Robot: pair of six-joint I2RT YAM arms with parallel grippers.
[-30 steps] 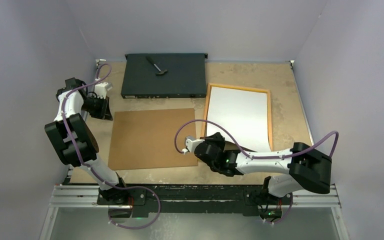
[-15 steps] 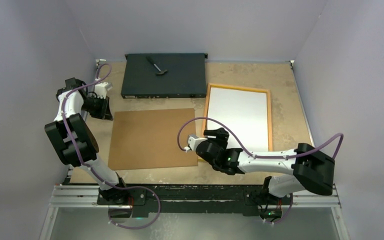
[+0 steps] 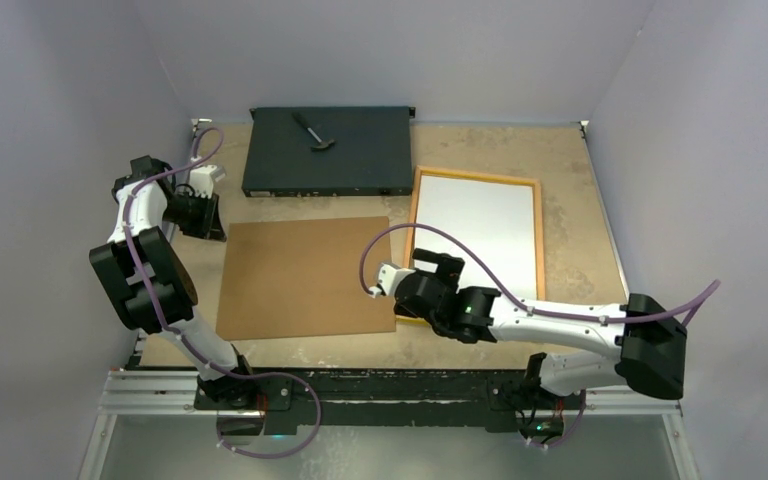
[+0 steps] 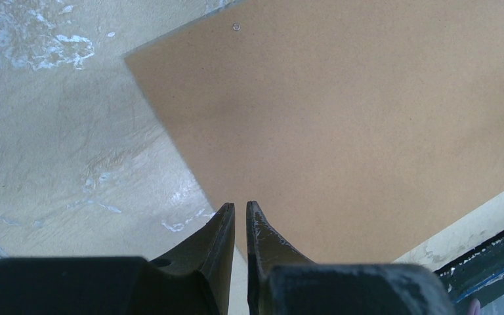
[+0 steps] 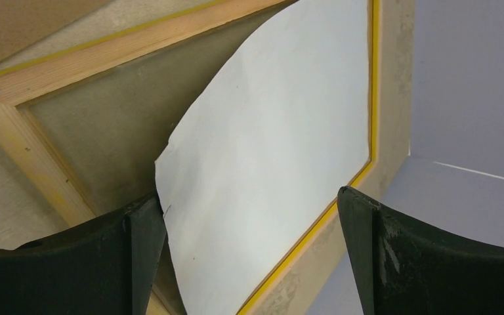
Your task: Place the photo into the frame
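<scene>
R pincer has opened; wrist cam: photo corner prob. curled up.

The right arm lies across the near end of the frame, so from above this end is blocked. Bare surface runs between the frame and the right wall, and also behind the frame. The black box closes the back left part. Between the brown board and the frame there is only a narrow strip.
</scene>
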